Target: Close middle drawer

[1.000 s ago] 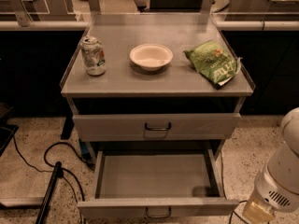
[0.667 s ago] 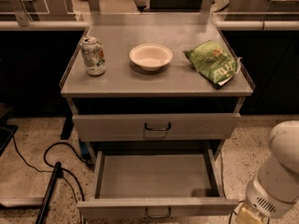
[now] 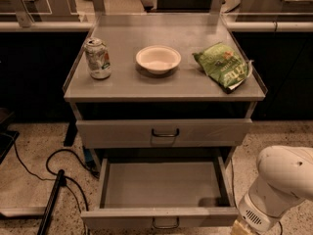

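The middle drawer [image 3: 161, 184] is pulled far out of the grey cabinet. Its deep flat tray is bare, and its low front panel [image 3: 122, 218] carries a small dark loop handle [image 3: 165, 223] at the bottom edge of the view. Above it sits the taller drawer front [image 3: 107, 131] with a dark loop handle, pushed in. My white arm [image 3: 281, 187] is at the lower right, beside the open drawer's right front corner. My gripper is beyond that arm link, just showing at the bottom edge of the view.
On the cabinet top [image 3: 122, 84] stand a drink can [image 3: 98, 58], a white bowl [image 3: 158, 59] and a green chip bag [image 3: 224, 65]. Black cables [image 3: 58, 173] and a dark pole [image 3: 51, 204] lie on the floor at the left. Dark counters flank the cabinet.
My arm has moved down and a little left, closer to the open drawer's right front corner. The drawer has not moved.
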You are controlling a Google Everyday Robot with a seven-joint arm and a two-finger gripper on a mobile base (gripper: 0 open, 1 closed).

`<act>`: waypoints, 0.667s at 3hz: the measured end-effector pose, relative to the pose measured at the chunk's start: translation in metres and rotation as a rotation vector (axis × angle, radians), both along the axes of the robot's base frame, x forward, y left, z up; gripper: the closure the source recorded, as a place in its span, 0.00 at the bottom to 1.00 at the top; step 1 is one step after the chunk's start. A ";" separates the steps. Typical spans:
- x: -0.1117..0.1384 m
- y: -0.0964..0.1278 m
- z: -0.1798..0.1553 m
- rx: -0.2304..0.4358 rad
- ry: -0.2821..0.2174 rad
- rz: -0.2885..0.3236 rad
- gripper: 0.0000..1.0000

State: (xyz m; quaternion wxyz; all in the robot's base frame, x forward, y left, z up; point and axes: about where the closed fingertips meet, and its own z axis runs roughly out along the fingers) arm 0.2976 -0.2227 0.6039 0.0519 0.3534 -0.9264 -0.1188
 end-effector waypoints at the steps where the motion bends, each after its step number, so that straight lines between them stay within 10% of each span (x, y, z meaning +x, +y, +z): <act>1: 0.000 0.000 0.000 0.000 0.000 0.000 1.00; 2: -0.011 0.004 -0.032 -0.007 0.040 -0.049 1.00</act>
